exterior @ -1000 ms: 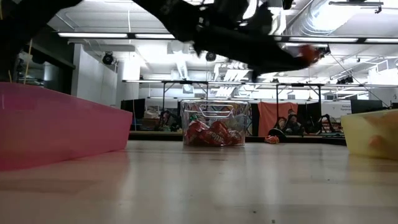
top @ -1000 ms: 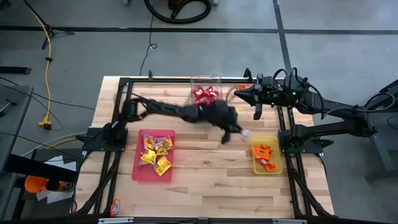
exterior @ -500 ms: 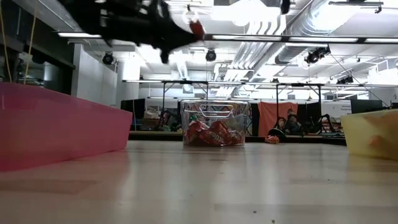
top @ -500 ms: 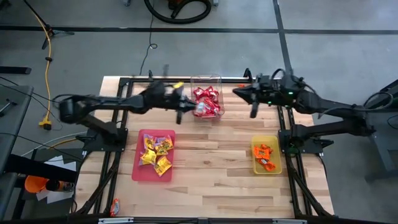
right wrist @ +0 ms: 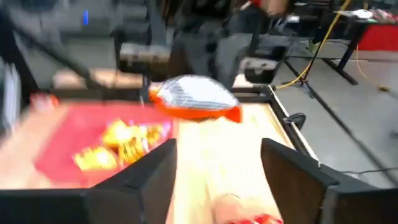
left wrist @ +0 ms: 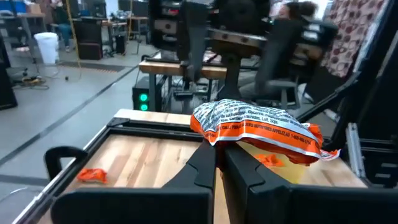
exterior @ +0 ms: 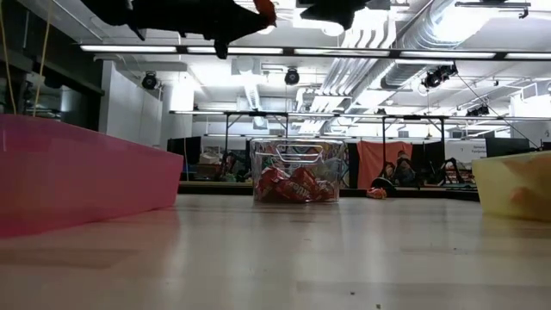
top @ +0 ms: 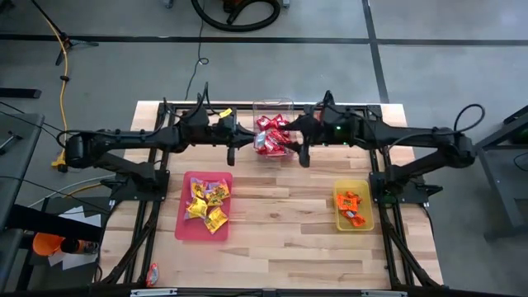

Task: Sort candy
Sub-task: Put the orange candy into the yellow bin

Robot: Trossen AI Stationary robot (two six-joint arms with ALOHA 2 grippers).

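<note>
**Orange packet (left wrist: 261,130) brought back beside the tub (top: 273,105); right gripper (top: 302,153) opened to face it**

High view: Found the left gripper (top: 236,150) just beside the tub on the left arm's side, where a second earlier it had hung beyond the tub toward the yellow tray (top: 369,191). Found the right gripper moved in a little closer to the tub on its opposite side. Saw red candy (top: 271,136) heaped in the tub, yellow candy (top: 206,202) in the pink tray (top: 183,223) near and left of the tub, and orange candy (top: 352,206) in the yellow tray near and right of it.

Low view: Saw both grippers well above the tub, the left with the orange packet at its tip and the right just beside it. Could not tell either grip from here.

Left wrist view: Saw the left fingers (left wrist: 205,165) clenched on the packet's lower edge, lifting it clear of the table. Noted one stray orange candy (left wrist: 93,175) lying on the wood.

Right wrist view: Saw the right fingers (right wrist: 158,171) spread wide and empty, after being closed half a second before. Saw the packet straight ahead of them, still apart.

Judged a hand-over to be in preparation, so that the right arm could carry the packet to the yellow tray. Nothing passed across yet.
</note>
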